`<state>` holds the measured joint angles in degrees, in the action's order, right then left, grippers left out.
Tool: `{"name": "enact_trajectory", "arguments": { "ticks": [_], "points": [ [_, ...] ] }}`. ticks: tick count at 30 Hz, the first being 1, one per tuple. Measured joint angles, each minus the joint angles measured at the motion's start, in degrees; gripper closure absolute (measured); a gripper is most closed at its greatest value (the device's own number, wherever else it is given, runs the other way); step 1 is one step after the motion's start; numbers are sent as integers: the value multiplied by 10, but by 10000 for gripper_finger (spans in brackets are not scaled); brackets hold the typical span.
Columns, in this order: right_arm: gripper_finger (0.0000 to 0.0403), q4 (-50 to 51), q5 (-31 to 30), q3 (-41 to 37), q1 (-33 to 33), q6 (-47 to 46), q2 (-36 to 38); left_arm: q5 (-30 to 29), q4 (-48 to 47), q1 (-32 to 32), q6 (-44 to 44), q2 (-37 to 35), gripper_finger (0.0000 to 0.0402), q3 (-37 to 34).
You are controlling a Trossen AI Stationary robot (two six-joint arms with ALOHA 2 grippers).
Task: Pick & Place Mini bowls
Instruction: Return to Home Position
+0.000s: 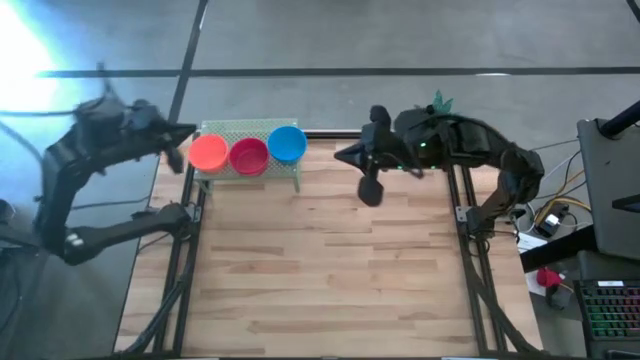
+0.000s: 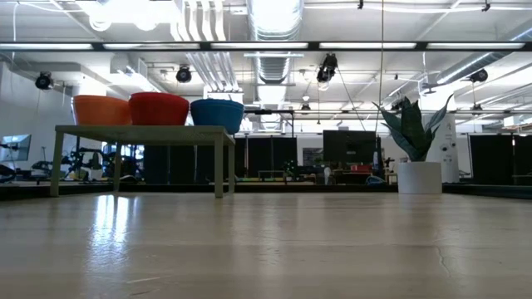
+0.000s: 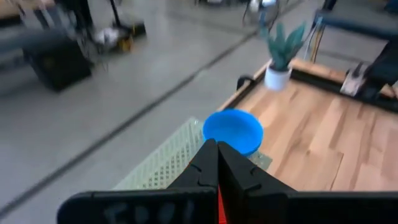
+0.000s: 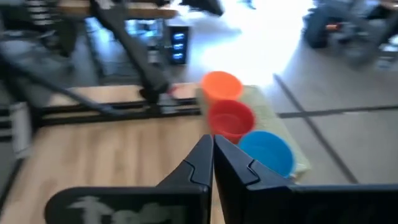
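One hall: open ceiling with ducts and strip lights, grey floor, seen beyond the table in the low view.
Table (image 1: 330,270): light wood planks inside a dark frame.
Left gripper (image 3: 216,163): fingers pressed together, holding nothing, raised just off the shelf's left end, near the orange bowl.
Right gripper (image 4: 211,155): fingers together, empty, raised over the table's far edge to the right of the shelf, pointing toward the bowls.
Shelf (image 1: 240,129): low, green, with a perforated top on four legs, at the table's far left.
Plant pot (image 2: 420,177): white, upright, holding a spiky green plant, at the far right.
Mini bowls: orange bowl (image 1: 208,152), red bowl (image 1: 248,156) and blue bowl (image 1: 287,143) on the shelf, mouths up, side by side. The row runs left to right along the far edge.
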<state>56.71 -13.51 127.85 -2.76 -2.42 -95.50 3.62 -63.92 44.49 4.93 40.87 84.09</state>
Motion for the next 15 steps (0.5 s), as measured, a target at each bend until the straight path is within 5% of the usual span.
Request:
{"name": "enact_trajectory", "arguments": {
  "ticks": [15],
  "points": [
    [394, 34, 151, 1, 0, 11, 76, 34, 2, -1, 40, -133, 401, 1]
  ]
}}
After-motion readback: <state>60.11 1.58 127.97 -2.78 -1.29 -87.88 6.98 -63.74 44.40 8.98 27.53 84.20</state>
